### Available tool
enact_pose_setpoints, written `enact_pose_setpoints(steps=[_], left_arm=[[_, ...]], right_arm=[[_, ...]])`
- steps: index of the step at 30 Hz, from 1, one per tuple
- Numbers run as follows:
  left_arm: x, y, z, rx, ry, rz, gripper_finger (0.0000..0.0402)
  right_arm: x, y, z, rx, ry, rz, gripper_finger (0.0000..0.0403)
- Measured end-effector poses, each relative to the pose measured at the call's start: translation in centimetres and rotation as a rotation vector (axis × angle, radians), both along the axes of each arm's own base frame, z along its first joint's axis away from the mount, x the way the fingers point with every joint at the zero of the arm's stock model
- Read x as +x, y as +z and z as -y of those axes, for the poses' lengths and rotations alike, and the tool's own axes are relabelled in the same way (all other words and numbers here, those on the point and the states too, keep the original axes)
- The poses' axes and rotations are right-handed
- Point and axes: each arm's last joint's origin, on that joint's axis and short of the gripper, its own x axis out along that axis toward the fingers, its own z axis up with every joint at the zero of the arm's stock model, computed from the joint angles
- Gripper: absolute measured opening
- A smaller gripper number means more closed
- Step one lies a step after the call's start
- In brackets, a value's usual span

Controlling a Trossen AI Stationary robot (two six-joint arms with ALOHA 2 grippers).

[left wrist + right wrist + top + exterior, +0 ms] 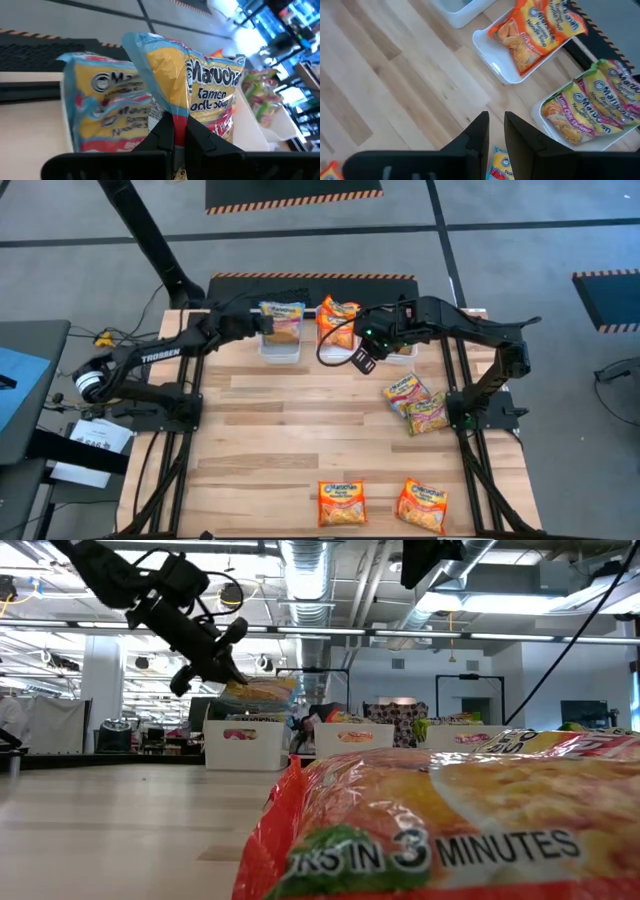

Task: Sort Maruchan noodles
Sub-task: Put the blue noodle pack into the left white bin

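My left gripper (pixel 179 129) is shut on a pale yellow-blue Maruchan packet (pixel 205 85), carried above the far-left white tray (pixel 280 352), in which another packet of that kind (pixel 105 107) lies. In the low view the held packet (pixel 256 692) hangs over that tray (pixel 245 745). My right gripper (pixel 496 125) hovers high over the table near the middle tray (pixel 492 62), open by a narrow gap with wood and a yellow-blue packet on the table showing between its fingers. The middle tray holds orange packets (pixel 336 320) and the right tray (pixel 542 117) green-yellow ones (pixel 592 102). My left gripper pinches the packet between its two fingers at the edge nearest them (pixel 172 114), where the wrapper is creased. The fingers come slanting down from the table's left. The packet reaches forward past the fingertips, lifted clear of the tray below.
Loose packets lie on the wooden table: a yellow-blue one (pixel 405 390) and a green-yellow one (pixel 428 416) at the right, two orange ones (pixel 342 502) (pixel 421 505) at the near edge. An orange packet (pixel 450 830) fills the low view's foreground. Bare wood lies at the centre and left.
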Motion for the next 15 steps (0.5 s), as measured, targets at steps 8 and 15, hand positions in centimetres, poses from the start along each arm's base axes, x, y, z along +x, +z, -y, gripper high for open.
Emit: enact_pose_setpoints(steps=[8,15], left_arm=[[-1.0,-1.9,0.0,0.001,0.060,-0.033,0.0000],[-1.2,-2.5,0.1,-0.021,0.090,-0.013,0.0000]], right_arm=[[0.6,-0.7,0.3,0.004,-0.011,-0.025,0.0086],[1.8,-2.0,0.6,0.017,-0.011,-0.076,0.0086]])
